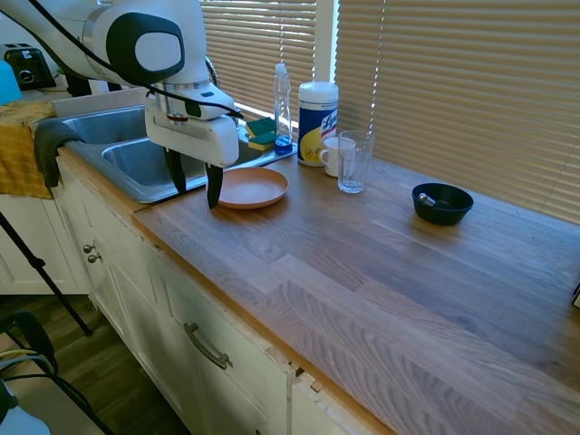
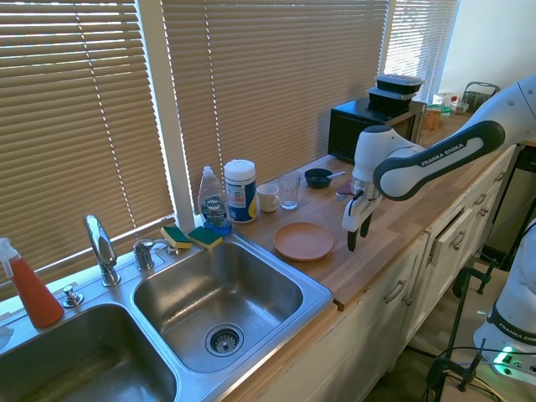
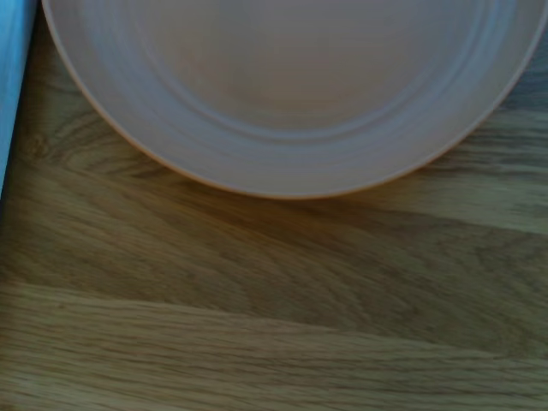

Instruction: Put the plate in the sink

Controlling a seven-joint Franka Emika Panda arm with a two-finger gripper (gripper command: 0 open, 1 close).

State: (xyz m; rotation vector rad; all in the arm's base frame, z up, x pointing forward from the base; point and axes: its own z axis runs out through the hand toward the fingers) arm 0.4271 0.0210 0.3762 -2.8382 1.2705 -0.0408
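The first exterior view stands off the long wooden tabletop (image 1: 381, 263) at its far end from the stainless steel double-basin sink (image 1: 136, 163), raised and looking down along it, with the white arm coming in from the picture's left. The second exterior view sits above the sink (image 2: 213, 306) and faces the opposite way along the tabletop (image 2: 394, 218), with the arm entering from the right. Both share the shallow round salmon-orange plate (image 1: 252, 187) (image 2: 303, 240) and the sink's edge. The wrist view looks down from very close, slightly blurred, on the plate's rim (image 3: 291, 103) and bare wood (image 3: 274, 317).
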